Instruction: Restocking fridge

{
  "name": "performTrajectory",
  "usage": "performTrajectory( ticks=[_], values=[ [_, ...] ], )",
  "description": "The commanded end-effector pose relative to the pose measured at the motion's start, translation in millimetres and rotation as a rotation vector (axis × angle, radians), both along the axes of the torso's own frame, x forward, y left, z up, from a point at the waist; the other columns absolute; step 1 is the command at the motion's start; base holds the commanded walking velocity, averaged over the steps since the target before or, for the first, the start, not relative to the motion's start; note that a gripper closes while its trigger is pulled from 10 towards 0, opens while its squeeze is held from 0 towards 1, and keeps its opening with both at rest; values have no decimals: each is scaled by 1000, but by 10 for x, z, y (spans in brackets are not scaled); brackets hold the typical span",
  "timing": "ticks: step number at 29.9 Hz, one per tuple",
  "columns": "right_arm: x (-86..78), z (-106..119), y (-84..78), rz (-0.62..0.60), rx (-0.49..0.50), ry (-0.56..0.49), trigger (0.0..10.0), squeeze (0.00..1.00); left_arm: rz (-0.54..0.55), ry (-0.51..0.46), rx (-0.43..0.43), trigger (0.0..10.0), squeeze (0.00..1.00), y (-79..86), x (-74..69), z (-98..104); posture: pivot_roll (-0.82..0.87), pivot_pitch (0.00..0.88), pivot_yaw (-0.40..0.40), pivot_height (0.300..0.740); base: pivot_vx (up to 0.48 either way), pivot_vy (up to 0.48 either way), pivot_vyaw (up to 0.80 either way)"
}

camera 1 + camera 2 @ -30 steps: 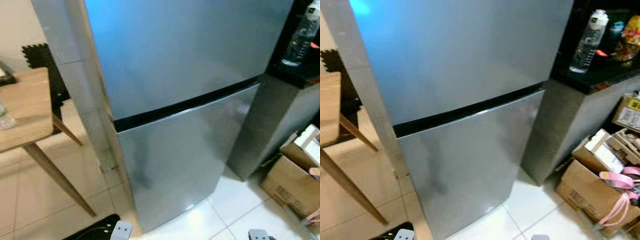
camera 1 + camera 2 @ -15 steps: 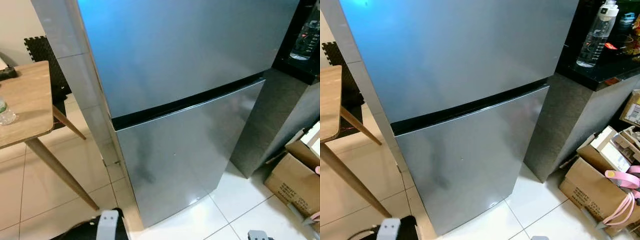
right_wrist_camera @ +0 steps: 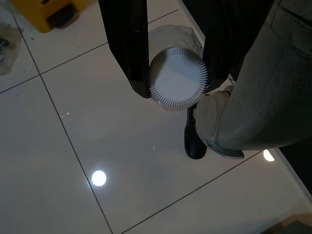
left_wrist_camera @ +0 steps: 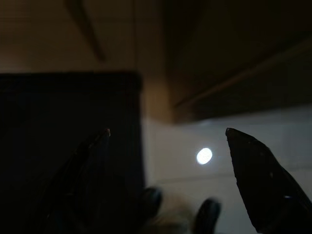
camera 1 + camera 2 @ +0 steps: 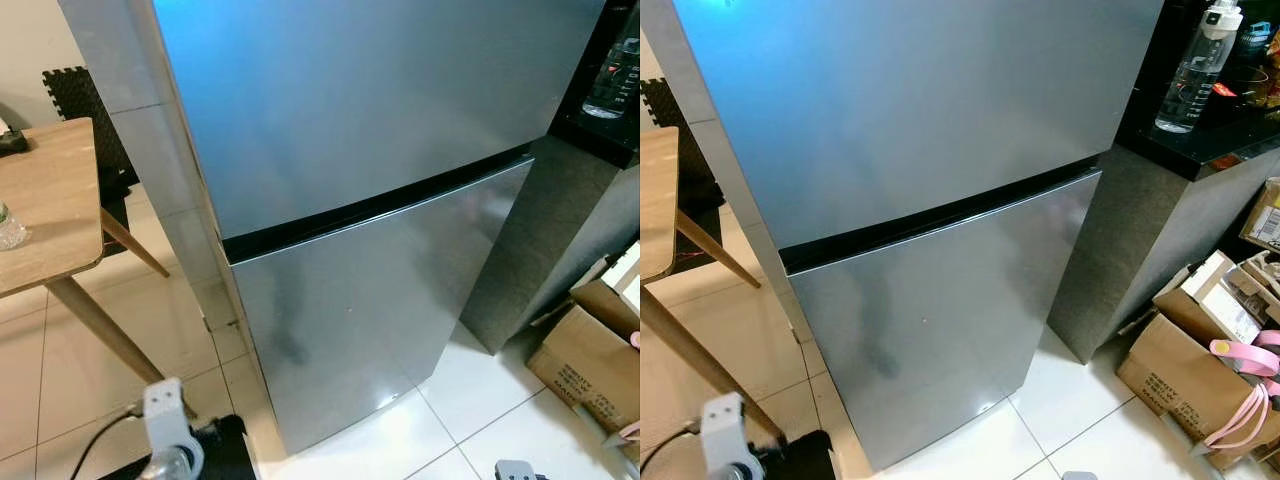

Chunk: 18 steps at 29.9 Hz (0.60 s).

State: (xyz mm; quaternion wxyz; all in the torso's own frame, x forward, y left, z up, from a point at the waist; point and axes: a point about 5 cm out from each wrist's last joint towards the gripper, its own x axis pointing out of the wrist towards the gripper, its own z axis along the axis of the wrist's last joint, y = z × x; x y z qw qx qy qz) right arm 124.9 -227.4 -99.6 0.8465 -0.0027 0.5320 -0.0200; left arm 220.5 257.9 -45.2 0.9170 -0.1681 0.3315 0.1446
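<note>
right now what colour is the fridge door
Silver-grey fridge door, with a black strip between the doors; clearest in right eye view.

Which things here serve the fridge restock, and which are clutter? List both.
Job in hand: fridge, shut; white-lidded container, gripped in the right pincer; left pincer, open.
Lying about: wooden table; water bottle; cardboard boxes.

Legible text: none. Cardboard box (image 5: 1180,385), lower right of the frame: dark printed lines on its side, too small to read. Clear bottle (image 5: 1193,70), upper right: measuring marks, unreadable.
</note>
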Motion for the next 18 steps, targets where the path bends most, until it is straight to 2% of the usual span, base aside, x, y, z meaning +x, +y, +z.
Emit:
performTrajectory(
  ticks=[1, 3, 5, 6, 7, 10, 11, 14, 15, 17, 18],
  values=[
    [-4, -5, 17, 7, 2, 4, 10000, 0, 21, -43, 2, 10000, 1000, 110, 31, 68, -70, 0, 0, 740, 0, 0, 0],
    [-5, -6, 19, 6, 3, 4, 10000, 0, 25, -74, -5, 10000, 1000, 145, 72, 115, -70, 0, 0, 740, 0, 0, 0],
    [-8, -10, 32, 5, 5, 4, 10000, 0, 41, -168, -33, 10000, 1000, 250, 188, 258, -68, 0, 6, 740, 0, 0, 0],
    [-8, -10, 32, 5, 5, 4, 10000, 0, 41, -168, -33, 10000, 1000, 250, 188, 258, -68, 0, 6, 740, 0, 0, 0],
    [-8, -11, 38, 5, 6, 5, 10000, 0, 42, -217, -49, 10000, 1000, 285, 251, 332, -68, 0, 6, 740, 0, 0, 0],
    [-10, -15, 50, 4, 7, 6, 10000, 0, -37, -383, -103, 10000, 1000, 308, 484, 593, -68, 0, 7, 740, 0, 0, 0],
    [-10, -15, 50, 4, 7, 6, 10000, 0, -37, -383, -103, 10000, 1000, 308, 484, 593, -68, 0, 7, 740, 0, 0, 0],
    [-11, -15, 49, 4, 7, 6, 10000, 0, -91, -469, -146, 10000, 1000, 302, 590, 728, -68, 0, 5, 740, 0, 0, 0],
    [-10, -14, 46, 4, 6, 6, 10000, 0, -135, -518, -180, 10000, 624, 292, 638, 801, -65, 0, 2, 740, 0, 0, 0],
    [-10, -14, 46, 4, 6, 6, 10000, 0, -135, -518, -180, 10000, 624, 292, 638, 801, -65, 0, 2, 740, 0, 0, 0],
    [-11, -13, 41, 4, 5, 7, 10000, 0, -183, -564, -215, 10000, 0, 289, 679, 876, -68, 0, 3, 740, 0, 0, 0]
  ],
)
